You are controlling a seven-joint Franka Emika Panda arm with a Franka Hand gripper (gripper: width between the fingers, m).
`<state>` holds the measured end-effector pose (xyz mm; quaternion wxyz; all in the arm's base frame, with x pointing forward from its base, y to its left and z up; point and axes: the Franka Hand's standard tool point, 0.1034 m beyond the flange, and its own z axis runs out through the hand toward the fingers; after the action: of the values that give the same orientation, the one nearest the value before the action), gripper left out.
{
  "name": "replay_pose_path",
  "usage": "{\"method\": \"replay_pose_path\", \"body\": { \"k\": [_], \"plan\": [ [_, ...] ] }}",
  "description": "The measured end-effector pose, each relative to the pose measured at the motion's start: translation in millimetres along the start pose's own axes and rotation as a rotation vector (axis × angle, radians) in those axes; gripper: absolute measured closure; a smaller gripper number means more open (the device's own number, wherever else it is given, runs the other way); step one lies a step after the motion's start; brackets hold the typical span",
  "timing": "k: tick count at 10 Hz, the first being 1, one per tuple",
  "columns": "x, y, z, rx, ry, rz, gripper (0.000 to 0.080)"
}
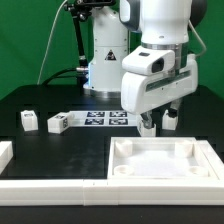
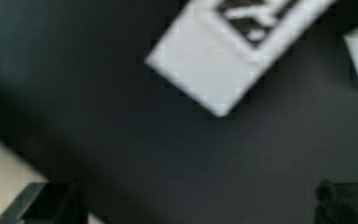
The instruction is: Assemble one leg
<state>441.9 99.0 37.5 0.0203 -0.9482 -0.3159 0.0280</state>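
Well, gripper (image 1: 159, 124): hovered near marker board (image 1: 105, 118), fingers (image 2: 25, 205) wide, empty.
Leg (image 1: 58, 123): lay on table (image 1: 60, 146), just beside board.

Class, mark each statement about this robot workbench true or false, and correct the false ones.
1. The pincer is open, with nothing between its fingers. True.
2. Two legs lie to the exterior view's left of the marker board. True.
3. The tray sits on top of the marker board. False: it lies on the table, apart from the board and nearer the camera.
4. The table is white. False: it is black.
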Motion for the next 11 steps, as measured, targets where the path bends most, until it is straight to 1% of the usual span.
{"method": "replay_pose_path", "body": {
  "k": [2,3,4,5,8,9,11],
  "plan": [
    [2.3,-10.6,2.5,0.005,-0.004,0.198,0.0151],
    [1.9,-11.9,4.2,0.024,-0.004,0.309,0.0151],
    [2.2,-12.1,4.1,0.028,-0.003,0.341,0.0151],
    [2.9,-13.9,4.2,0.036,-0.003,0.442,0.0151],
    [3.2,-17.0,4.8,0.057,-0.006,0.638,0.0151],
    [-3.9,-20.8,7.7,0.080,-0.022,0.813,0.0151],
    [-14.6,-36.4,7.5,0.089,-0.048,1.024,0.0151]
  ]
}}
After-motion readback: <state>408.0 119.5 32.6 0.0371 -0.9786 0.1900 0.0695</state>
